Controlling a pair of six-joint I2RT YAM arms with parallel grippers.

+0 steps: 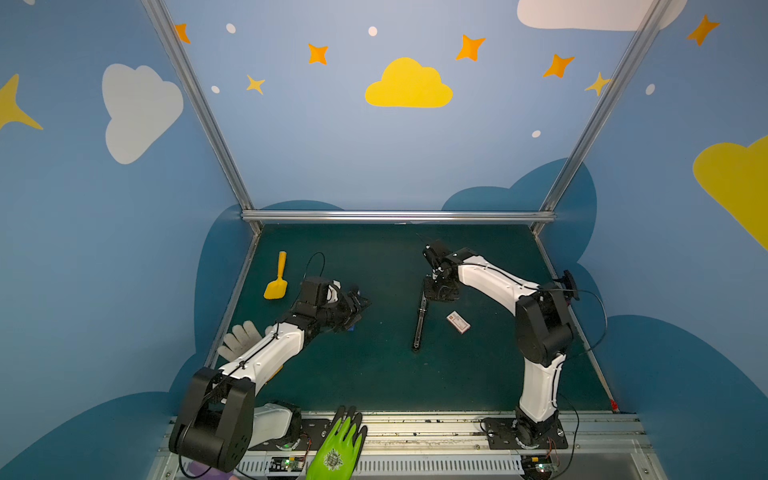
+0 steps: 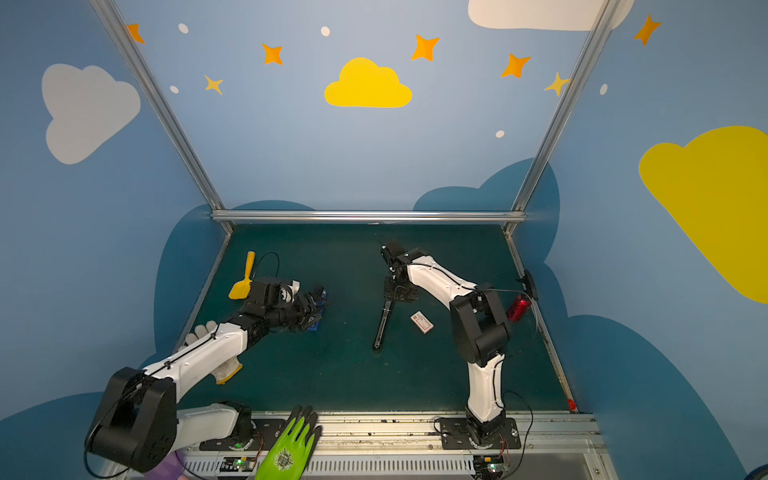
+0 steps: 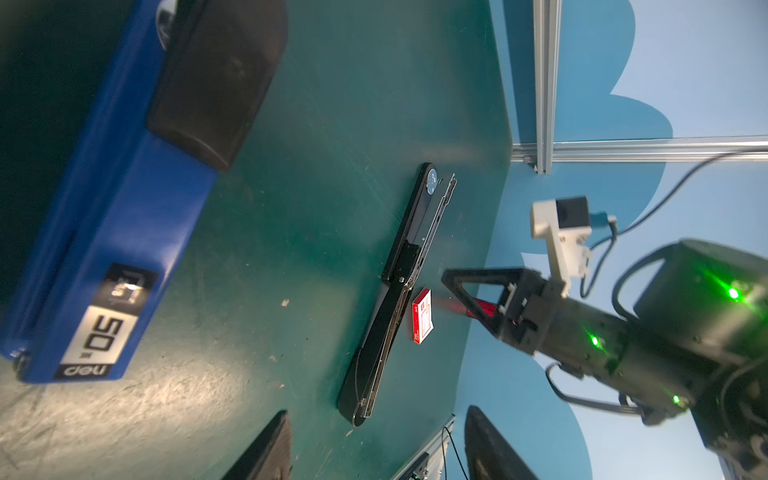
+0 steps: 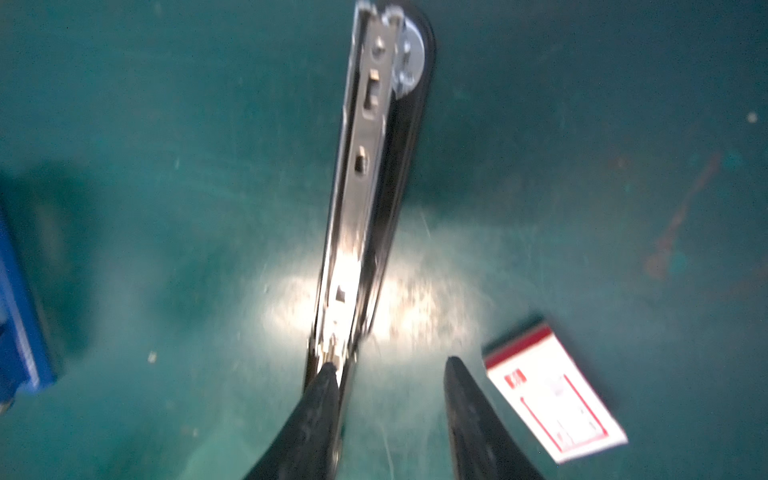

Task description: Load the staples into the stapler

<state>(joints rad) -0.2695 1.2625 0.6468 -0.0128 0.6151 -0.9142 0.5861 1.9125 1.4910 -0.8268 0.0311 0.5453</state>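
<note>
The black stapler lies folded open flat mid-table, its silver staple channel facing up. To its right lies the small white red-labelled box of staples, shut. My right gripper points down at the stapler's middle, by the hinge, and is open. One of its fingertips is at the channel's end, and nothing sits between the fingers. My left gripper hangs open to the left, well away from the stapler.
A blue object marked "deli" lies right beside the left gripper. A yellow scoop and a white glove lie at the left. A green glove is on the front rail, and a red object sits by the right edge.
</note>
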